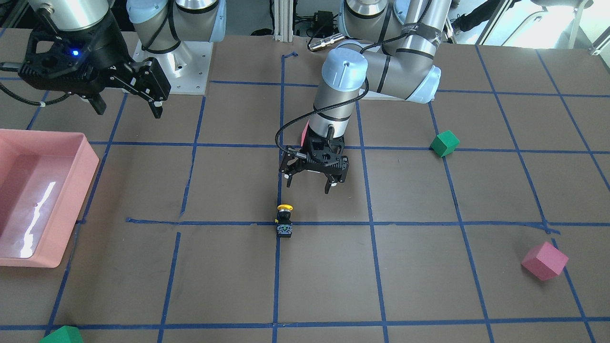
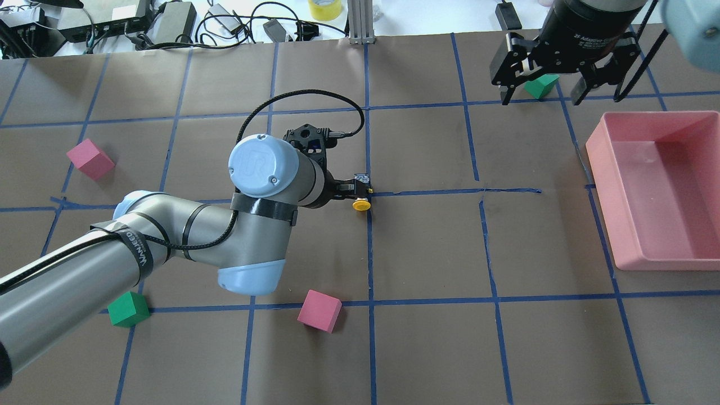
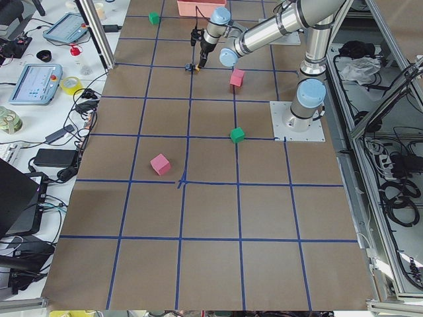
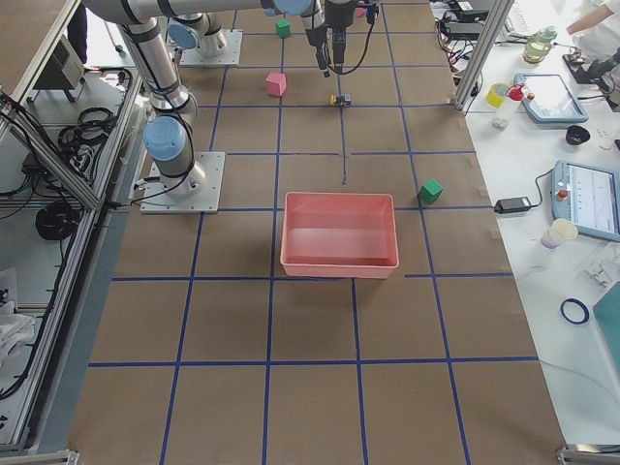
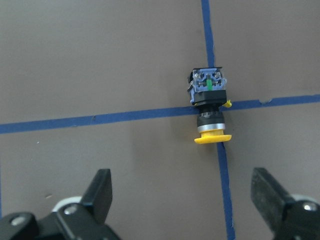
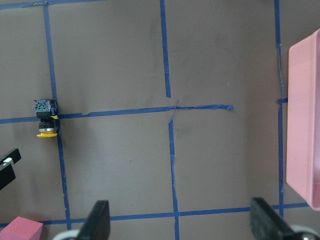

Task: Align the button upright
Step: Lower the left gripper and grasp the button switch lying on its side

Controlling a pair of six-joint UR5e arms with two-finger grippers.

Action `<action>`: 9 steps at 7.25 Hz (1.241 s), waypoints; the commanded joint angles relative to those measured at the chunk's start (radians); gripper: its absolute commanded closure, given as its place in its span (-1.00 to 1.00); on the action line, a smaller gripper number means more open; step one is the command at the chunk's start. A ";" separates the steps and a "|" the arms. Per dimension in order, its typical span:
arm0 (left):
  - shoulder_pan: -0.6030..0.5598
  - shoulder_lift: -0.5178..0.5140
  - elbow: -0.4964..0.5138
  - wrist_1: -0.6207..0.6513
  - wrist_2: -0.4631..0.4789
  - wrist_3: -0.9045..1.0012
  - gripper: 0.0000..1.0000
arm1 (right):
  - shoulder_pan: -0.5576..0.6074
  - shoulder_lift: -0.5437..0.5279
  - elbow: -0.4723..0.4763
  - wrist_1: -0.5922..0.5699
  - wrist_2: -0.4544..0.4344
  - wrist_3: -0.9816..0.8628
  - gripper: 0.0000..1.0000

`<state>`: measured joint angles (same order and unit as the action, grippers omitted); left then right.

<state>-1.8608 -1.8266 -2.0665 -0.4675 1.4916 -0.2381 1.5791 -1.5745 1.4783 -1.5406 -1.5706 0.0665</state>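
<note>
The button (image 1: 284, 221) lies on its side on a blue tape crossing near the table's middle. Its yellow cap (image 2: 360, 205) points toward the robot and its contact block away. The left wrist view shows the button (image 5: 209, 102) side-on, ahead of the fingers. My left gripper (image 1: 310, 185) is open and empty, hovering above the table just on the robot's side of the button, not touching it. My right gripper (image 1: 128, 107) is open and empty, held high near the pink tray. Its wrist view shows the button (image 6: 45, 118) far off to the side.
A pink tray (image 2: 596, 152) sits on the robot's right. A pink cube (image 2: 319, 310) lies close to the left arm, with a green cube (image 2: 128, 309) and another pink cube (image 2: 90, 159) further left. A second green cube (image 2: 540, 85) lies beyond a corner of the pink tray.
</note>
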 commanded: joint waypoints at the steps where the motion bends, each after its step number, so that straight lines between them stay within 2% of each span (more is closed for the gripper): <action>1: 0.000 -0.080 0.046 0.009 -0.008 -0.024 -1.00 | 0.018 -0.005 -0.015 -0.003 -0.003 -0.001 -1.00; 4: 0.000 -0.155 0.058 0.081 -0.014 -0.027 -1.00 | 0.019 -0.004 0.000 -0.001 0.000 0.002 -1.00; 5: 0.000 -0.169 0.060 0.096 -0.046 -0.027 -1.00 | 0.019 -0.002 0.000 -0.001 0.000 0.002 -1.00; 9: -0.008 -0.201 0.058 0.124 -0.051 -0.027 -1.00 | 0.019 -0.001 0.005 0.002 0.000 0.002 -1.00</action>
<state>-1.8656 -2.0167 -2.0077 -0.3491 1.4422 -0.2654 1.5984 -1.5757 1.4827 -1.5392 -1.5708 0.0690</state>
